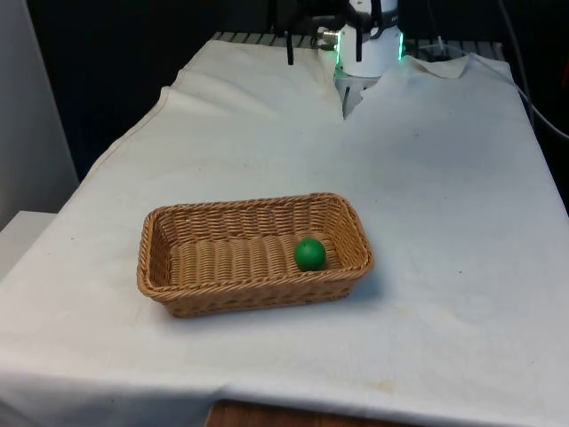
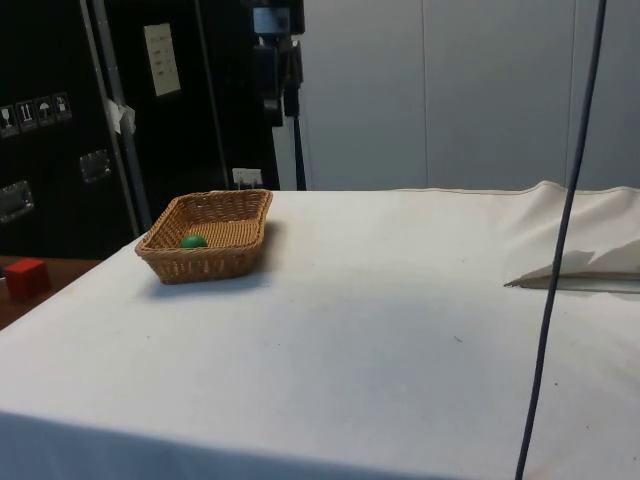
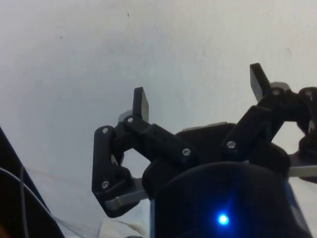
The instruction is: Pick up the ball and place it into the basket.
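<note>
A green ball [image 1: 309,253] lies inside the woven wicker basket [image 1: 253,296], near the end at the front view's right. From the side, the ball [image 2: 193,241] shows just over the wall of the basket [image 2: 205,264]. My gripper [image 3: 199,91] is open, with nothing between its black fingers [image 3: 141,103]. Under it in the wrist view is bare white cloth. The white arm [image 1: 366,49] rises at the far end of the table, well away from the basket.
The white cloth [image 1: 427,205] covers the whole table and bunches in a fold [image 2: 585,265] near the robot's foot. A red cube [image 2: 27,277] sits on a lower surface beyond the table's edge. A dark cable [image 2: 556,270] hangs in front of the side view.
</note>
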